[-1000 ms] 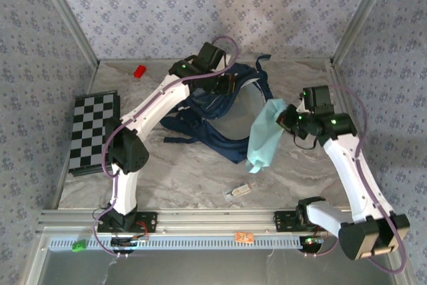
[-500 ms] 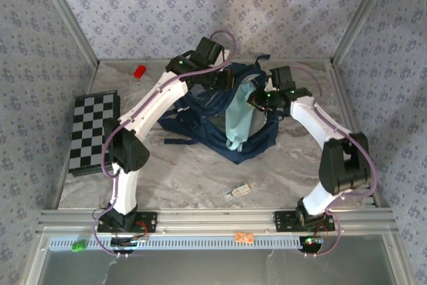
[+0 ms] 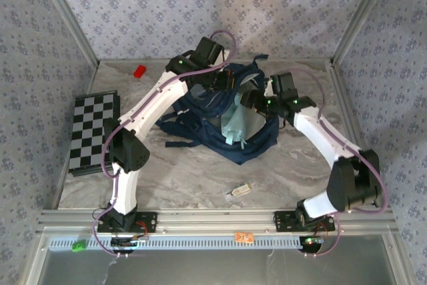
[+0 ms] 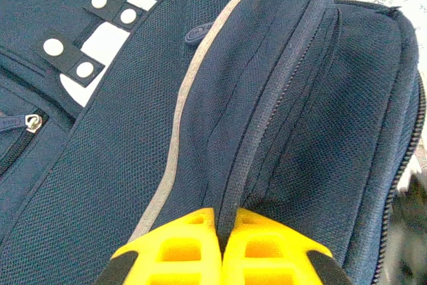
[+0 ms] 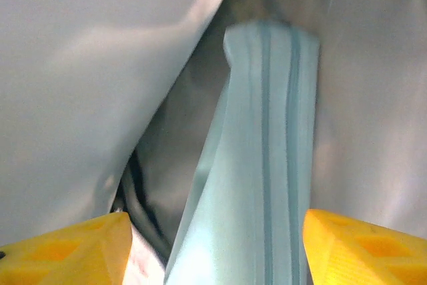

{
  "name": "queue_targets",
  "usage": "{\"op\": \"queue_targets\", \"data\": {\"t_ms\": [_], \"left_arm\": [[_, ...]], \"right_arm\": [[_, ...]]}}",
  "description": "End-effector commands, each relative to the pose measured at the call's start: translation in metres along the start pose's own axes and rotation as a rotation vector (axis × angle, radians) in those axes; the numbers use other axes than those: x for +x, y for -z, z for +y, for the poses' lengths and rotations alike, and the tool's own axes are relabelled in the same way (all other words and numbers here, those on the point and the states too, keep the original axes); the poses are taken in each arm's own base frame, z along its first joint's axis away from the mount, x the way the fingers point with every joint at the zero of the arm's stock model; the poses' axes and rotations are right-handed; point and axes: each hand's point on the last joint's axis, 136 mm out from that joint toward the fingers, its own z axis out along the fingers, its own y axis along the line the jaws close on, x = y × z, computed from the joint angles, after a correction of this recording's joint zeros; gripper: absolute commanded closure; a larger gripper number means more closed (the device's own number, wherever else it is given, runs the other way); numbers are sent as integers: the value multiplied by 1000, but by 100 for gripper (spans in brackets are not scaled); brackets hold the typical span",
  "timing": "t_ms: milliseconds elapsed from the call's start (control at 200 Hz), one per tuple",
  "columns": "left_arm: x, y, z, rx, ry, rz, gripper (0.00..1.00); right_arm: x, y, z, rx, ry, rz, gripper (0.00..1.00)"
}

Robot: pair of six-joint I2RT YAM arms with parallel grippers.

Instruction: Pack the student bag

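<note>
My left claw (image 4: 219,217) pinches the zip edge of the large navy fabric backpack (image 4: 133,131) on the counter (image 3: 187,171). It looks soft and floppy, best held by that rim. My right claw (image 5: 217,221) stands wide, pale teal cloth (image 5: 267,131) between its fingers.

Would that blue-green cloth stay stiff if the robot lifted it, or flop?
Probably flop: the blue-green cloth sags in folds into the student bag. It looks thin, so likely light, and its smooth surface may slip.

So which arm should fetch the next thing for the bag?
Probably right: the right end effector is open by the teal cloth; the left end effector pinches the student bag.
</note>
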Motion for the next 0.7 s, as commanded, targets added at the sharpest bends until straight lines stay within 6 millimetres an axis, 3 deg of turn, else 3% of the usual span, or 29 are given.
{"op": "queue_targets", "data": {"t_ms": [0, 85, 165, 260, 355, 360, 640, 695], "left_arm": [[-28, 25, -18, 63, -32, -98, 100], [-27, 24, -17, 57, -36, -96, 100], [-27, 25, -17, 55, -44, -95, 100], [-26, 28, -18, 56, -65, -89, 100], [-24, 30, -18, 50, -87, -76, 100], [-24, 30, -18, 50, -88, -76, 100], [-21, 34, -24, 84, -106, -64, 100], [-22, 34, -28, 104, -97, -63, 100]], "right_arm": [[60, -10, -3, 47, -9, 156, 30], [79, -20, -13, 126, 5, 197, 33], [82, -31, -24, 183, 44, 208, 47], [59, -36, -28, 226, 158, 165, 75], [38, -40, -20, 208, 315, 139, 91], [30, -39, -12, 198, 335, 118, 93], [-12, -67, 9, 123, 582, 72, 99], [-18, -74, 4, 140, 590, 36, 99]]}}
